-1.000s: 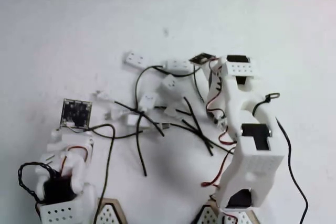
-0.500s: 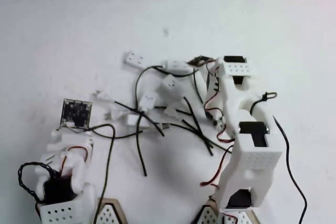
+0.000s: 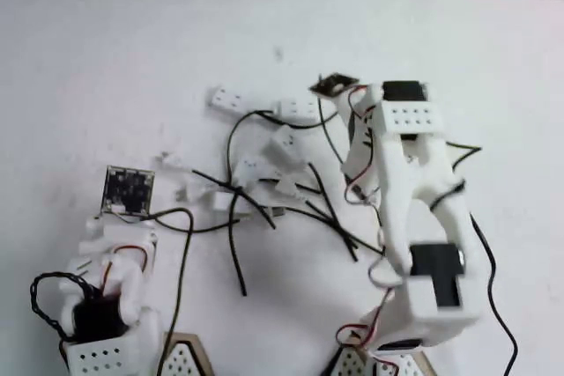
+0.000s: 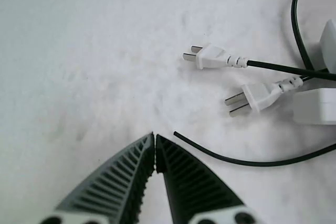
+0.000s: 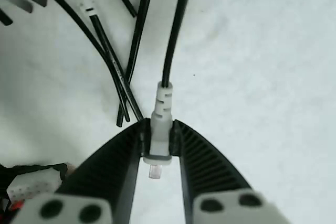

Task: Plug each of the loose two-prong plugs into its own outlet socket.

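Well, nearest to me on the left, my left gripper (image 4: pixel 155 139) hangs just over the white table (image 3: pixel 106 50). Its ribbed fingers are pressed together tip to tip with nothing between them. Just past those tips lies the cut end of a loose black cable (image 4: pixel 236 159).

A little farther on, two loose two-prong plugs lie flat and apart on the table, the nearer plug (image 4: pixel 257 95) and the farther plug (image 4: pixel 212 56). Each trails a black cord, and both have their bare prongs turned away from a white outlet block (image 4: pixel 315 107) just beside the nearer one.

In the middle of the table the black cords (image 3: pixel 264 209) cross in a tangle. Outlet sockets sit among them: one (image 3: pixel 249 167) in the thick of it and another (image 3: pixel 284 140) just beyond. Two more lie at the far edge of the tangle, the left one (image 3: pixel 231 99) clear of the cords.

My right arm (image 3: pixel 414 209) stretches from the near right toward the far side of the tangle. There my right gripper (image 5: pixel 158 128) is clamped narrow on the body of a white plug (image 5: pixel 161 103), one finger on each side. The plug's black cord (image 5: pixel 176 35) runs away from the fingers beside other cables.
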Motion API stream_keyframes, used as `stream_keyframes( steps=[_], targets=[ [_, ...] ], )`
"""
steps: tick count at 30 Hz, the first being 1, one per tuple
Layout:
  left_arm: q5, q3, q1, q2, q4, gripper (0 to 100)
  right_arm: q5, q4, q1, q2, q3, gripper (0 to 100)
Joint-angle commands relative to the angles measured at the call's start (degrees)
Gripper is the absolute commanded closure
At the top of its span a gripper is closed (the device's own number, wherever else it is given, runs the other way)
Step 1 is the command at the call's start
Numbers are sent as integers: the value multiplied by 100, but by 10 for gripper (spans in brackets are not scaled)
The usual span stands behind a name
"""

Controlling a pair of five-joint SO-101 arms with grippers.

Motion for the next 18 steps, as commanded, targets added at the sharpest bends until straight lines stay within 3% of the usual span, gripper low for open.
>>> stream_keyframes(
  steps=[1, 9, 11, 18],
  targets=[
    [-9, -88, -4, -66, -290, 972, -149, 365, -84, -1077, -105, 981],
    [18, -580, -4, -66, -1011, 972, -1433, 479, -646, -2589, 457, 981],
    [299, -835, -4, -66, -1116, 972, -1802, 409, -901, -3064, 695, 981],
    [1046, -1116, 391, -57, -1758, 966, -2787, -1015, -1807, -5147, 2084, 981]
  ],
)
